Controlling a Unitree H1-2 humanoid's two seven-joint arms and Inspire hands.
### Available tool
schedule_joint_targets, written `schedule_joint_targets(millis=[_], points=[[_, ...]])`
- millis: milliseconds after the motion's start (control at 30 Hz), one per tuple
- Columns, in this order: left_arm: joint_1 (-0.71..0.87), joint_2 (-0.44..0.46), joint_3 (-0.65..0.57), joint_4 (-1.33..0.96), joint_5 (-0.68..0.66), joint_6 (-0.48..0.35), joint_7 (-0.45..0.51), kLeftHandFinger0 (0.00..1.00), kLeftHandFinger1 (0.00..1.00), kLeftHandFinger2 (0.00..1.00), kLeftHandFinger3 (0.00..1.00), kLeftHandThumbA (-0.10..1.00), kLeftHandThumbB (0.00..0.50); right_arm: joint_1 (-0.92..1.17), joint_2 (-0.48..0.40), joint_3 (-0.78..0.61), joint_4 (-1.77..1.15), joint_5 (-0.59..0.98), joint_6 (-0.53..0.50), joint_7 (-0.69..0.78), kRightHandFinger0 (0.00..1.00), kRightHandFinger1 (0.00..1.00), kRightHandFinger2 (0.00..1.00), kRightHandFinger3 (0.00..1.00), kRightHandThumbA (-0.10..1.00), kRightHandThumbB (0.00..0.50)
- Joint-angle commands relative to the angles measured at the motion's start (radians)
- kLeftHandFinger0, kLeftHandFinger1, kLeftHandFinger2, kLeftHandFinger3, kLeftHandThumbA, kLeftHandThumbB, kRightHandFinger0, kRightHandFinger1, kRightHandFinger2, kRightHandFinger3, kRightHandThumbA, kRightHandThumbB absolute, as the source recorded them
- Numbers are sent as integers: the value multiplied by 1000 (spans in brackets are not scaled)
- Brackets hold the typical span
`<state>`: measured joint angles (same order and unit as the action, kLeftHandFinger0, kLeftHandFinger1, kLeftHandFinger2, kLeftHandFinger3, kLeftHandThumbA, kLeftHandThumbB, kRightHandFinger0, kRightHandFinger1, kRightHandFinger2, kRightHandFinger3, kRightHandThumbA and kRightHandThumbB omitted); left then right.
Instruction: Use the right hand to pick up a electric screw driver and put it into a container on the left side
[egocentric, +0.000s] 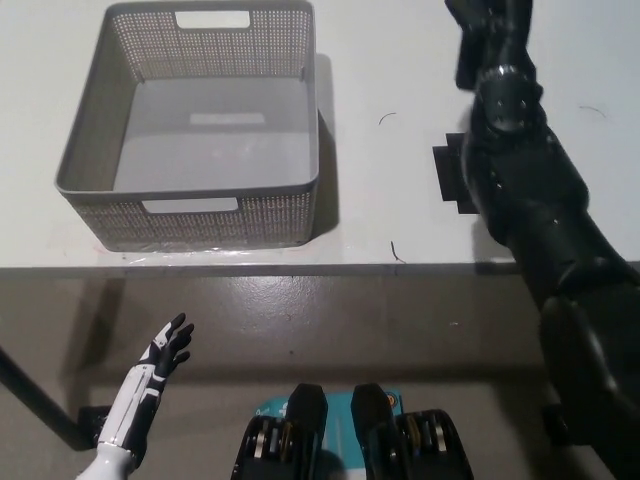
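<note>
The basket lies well left of the raised right hand, whose grip cannot be told; the left hand rests open below the table.

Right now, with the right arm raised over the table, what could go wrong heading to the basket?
The right hand is cut by the picture's top edge, so its hold on the electric screwdriver cannot be checked. The grey mesh basket has tall walls; a low swing could clip the right one.

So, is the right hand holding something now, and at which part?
It cannot be told: the right hand reaches the picture's top edge, and what it grips is cut off. The left hand is open, holding nothing, low beside the table.
</note>
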<state>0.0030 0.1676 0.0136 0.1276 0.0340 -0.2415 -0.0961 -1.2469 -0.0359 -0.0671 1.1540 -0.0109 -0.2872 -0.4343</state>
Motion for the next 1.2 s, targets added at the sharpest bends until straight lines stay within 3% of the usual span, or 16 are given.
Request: schedule_joint_targets(millis=[0,133,233,333,400,533,767,800,867,967,1000,1033,1067,1100,1133,1167], points=[[-7,23,-4,-1,10,-25,-9,1000,1000,1000,1000,1000,158,-105,28,25,-74,-44,-3,-37,0,178,598,621,-100,145],[-5,23,-7,6,15,-35,-8,1000,1000,1000,1000,1000,159,-118,55,36,-90,-55,-11,-47,0,172,566,578,-100,144],[1,22,-13,1,22,-32,-11,1000,1000,1000,1000,1000,147,-134,99,24,-116,-19,-4,-11,0,200,631,666,-100,114],[0,17,-13,-2,19,-24,-10,1000,1000,1000,1000,1000,154,-149,131,31,-134,-27,21,-16,0,212,643,692,-100,128],[-3,18,-16,-2,28,-21,-7,1000,1000,1000,1000,1000,153,-164,153,34,-140,-32,35,-25,0,139,561,699,-100,140],[-9,17,-25,0,19,-16,-21,1000,1000,1000,1000,1000,150,-191,191,58,-139,-60,54,-41,0,180,641,724,-100,137],[-22,19,-44,5,8,-9,-40,1000,1000,1000,1000,1000,195,-215,263,97,-96,-80,39,-41,0,171,628,652,-100,128],[-23,19,-46,-3,6,6,-43,1000,1000,1000,1000,995,194,-219,276,101,-77,-81,36,-46,0,175,604,618,-100,183],[-26,25,-50,-11,10,16,-46,1000,1000,1000,1000,990,204,-218,291,115,-32,-92,2,-53,0,135,611,621,-100,133],[-35,30,-55,-16,19,24,-49,1000,1000,1000,1000,1000,209,-209,299,133,10,-102,-13,-53,0,140,618,616,-100,123],[-36,31,-56,-17,15,20,-52,1000,1000,1000,1000,1000,208,-204,304,141,25,-108,-8,-59,0,142,600,609,-100,123],[-38,32,-57,-20,11,27,-55,1000,1000,1000,1000,1000,208,-198,306,146,42,-111,-11,-61,207,194,514,589,-100,137],[-38,33,-57,-22,10,32,-57,1000,1000,1000,1000,1000,208,-194,308,150,56,-113,-15,-65,333,254,395,568,-100,148],[-39,33,-58,-24,9,36,-59,1000,1000,1000,1000,999,209,-191,309,153,67,-116,-20,-70,345,164,173,504,-100,148],[-40,34,-58,-25,9,39,-61,1000,1000,1000,1000,990,202,-185,309,164,84,-127,-26,-81,315,162,142,468,-100,151],[-41,34,-58,-27,12,45,-60,1000,1000,1000,1000,977,198,-178,311,174,107,-136,-20,-88,33,7,78,419,-100,143]])
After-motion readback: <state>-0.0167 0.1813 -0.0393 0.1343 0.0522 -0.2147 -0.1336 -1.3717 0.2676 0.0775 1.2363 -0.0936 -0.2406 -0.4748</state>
